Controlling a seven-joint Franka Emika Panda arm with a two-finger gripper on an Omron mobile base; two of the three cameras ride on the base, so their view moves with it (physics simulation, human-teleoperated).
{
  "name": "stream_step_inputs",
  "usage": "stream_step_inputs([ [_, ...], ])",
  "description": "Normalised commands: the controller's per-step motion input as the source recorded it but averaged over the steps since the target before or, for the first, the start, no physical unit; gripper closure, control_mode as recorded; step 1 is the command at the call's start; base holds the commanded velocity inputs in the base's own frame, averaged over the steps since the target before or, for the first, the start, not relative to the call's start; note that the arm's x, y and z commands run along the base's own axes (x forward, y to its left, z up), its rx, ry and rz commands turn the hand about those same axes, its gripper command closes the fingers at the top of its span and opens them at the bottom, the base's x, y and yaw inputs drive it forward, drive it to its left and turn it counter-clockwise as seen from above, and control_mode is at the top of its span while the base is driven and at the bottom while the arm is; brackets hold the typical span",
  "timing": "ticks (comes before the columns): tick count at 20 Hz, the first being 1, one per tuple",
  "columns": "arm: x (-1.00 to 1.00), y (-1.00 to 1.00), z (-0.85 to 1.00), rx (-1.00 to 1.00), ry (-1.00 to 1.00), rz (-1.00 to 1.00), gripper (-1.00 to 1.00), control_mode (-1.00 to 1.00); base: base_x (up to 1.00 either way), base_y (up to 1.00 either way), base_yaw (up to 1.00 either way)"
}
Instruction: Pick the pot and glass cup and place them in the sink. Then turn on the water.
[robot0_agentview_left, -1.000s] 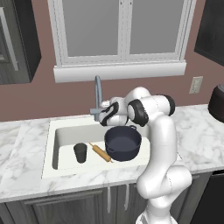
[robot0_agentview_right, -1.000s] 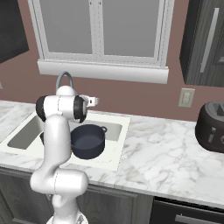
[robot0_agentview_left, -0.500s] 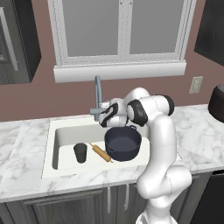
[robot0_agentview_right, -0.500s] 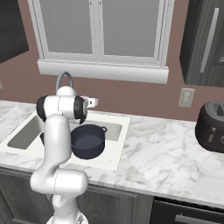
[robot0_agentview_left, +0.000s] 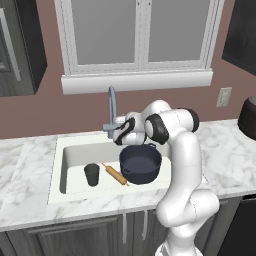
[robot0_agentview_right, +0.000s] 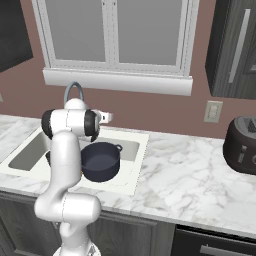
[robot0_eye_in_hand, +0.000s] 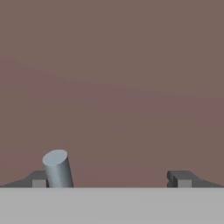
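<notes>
Facing wall, end effector (robot0_eye_in_hand: 109, 180) agape

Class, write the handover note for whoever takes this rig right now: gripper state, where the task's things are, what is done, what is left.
Gripper: open, holding nothing, up at the faucet, its lever beside one fingertip.
Pot: in the sink, right side.
Glass cup: upright in the sink, left of a rolling pin.
Done: both items placed.
Left: turn on the water; none runs yet.

text: none readable | labels: none | signs: none
</notes>
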Motion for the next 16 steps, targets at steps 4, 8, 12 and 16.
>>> stream_step_inputs([
  [4, 0.00, -0.14, 0.00, 0.08, 0.00, -0.03, -1.00, -1.00, 0.00, 0.00, 0.00],
  [8, 0.00, -0.26, 0.00, 0.11, 0.00, -0.04, -1.00, -1.00, 0.00, 0.00, 0.00],
  [12, 0.00, -0.40, 0.00, 0.15, 0.00, -0.05, -1.00, -1.00, 0.00, 0.00, 0.00],
  [16, 0.00, -0.46, 0.00, 0.14, 0.00, -0.02, -1.00, -1.00, 0.00, 0.00, 0.00],
])
